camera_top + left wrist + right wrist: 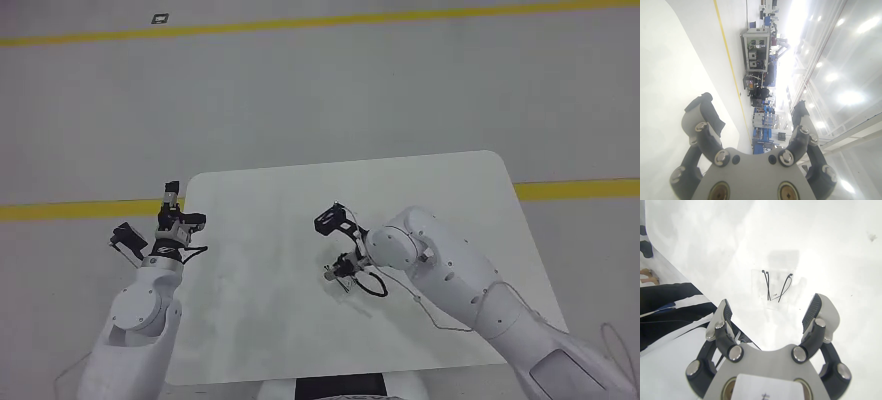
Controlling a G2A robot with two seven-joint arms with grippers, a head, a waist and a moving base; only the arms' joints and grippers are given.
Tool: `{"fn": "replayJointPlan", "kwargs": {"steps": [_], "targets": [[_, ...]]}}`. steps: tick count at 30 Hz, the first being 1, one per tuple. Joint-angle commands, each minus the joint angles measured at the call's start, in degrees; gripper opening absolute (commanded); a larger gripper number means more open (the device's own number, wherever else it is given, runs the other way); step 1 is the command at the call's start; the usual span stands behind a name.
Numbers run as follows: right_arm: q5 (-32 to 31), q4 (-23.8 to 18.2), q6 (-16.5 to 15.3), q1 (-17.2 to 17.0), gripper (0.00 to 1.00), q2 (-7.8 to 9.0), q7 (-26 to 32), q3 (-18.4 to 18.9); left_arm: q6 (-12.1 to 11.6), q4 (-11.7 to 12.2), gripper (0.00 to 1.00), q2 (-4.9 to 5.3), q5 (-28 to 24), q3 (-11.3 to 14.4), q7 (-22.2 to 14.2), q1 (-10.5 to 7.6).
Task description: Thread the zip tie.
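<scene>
The right tool (770,300) hung over the worktop (810,237) with its jaws spread wide and nothing between them. The zip ties (767,285) lay just ahead of it and below, on a clear sheet (757,283), roughly in line with the gap between its fingers. Two of them crossed each other. Beside those, thin strands (785,287) ran together at one end, and whether that was one folded tie or two could not be told.

The likely trouble was the pick. The ties were thin and flat against the sheet, so the broad ribbed pads (810,309) might slide over them or nip the sheet too. Closing on the crossed pair would probably lift both, or drag one askew. A grip taken mid-strap would leave the tail floppy and hard to aim at the small head.

The left tool (753,103) was well apart from the ties, fully open and empty, so it offered no second hold yet.
</scene>
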Motion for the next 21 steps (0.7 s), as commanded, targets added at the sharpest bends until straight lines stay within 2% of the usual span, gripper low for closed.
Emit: {"fn": "replayJointPlan", "kwargs": {"steps": [1,3,12,16,21], "targets": [[1.31,1.83,1.94,1.16,1.0,-0.67,1.19,-1.4,0.0,0.0,1.0,0.0,0.0,0.0,0.0,0.0],[2.5,2.57,2.73,1.71,1.0,-1.04,1.06,-1.74,0.0,0.0,1.0,0.0,0.0,0.0,0.0,0.0],[2.5,2.57,2.73,1.71,1.0,-1.04,1.06,-1.74,0.0,0.0,1.0,0.0,0.0,0.0,0.0,0.0],[2.52,1.29,-0.83,0.7,1.0,-1.04,-0.45,-2.77,0.0,0.0,1.0,0.0,0.0,0.0,0.0,0.0],[2.99,0.94,-2.68,0.94,1.0,-1.44,0.87,-4.7,0.0,0.0,1.0,0.0,0.0,0.0,0.0,0.0]]}}
